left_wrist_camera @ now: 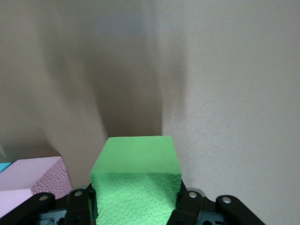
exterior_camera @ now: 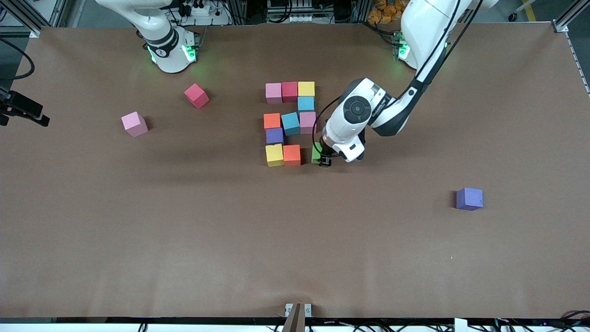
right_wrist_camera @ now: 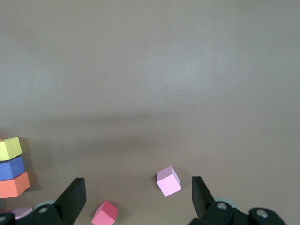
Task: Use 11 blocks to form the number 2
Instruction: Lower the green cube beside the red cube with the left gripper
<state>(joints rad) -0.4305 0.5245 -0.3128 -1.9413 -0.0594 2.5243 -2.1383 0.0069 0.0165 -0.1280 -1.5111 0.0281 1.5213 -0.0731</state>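
The number 2 stands partly built mid-table: pink, crimson and yellow blocks in the row nearest the robots, then light blue, then orange, blue and pink, then purple, then yellow and orange. My left gripper is shut on a green block, low at the table with a small gap to that orange block. The right gripper hangs open and empty, high over the right arm's end of the table.
Loose blocks lie apart from the figure: a crimson one and a pink one toward the right arm's end, a purple one toward the left arm's end, nearer the front camera. Brown table spreads all round.
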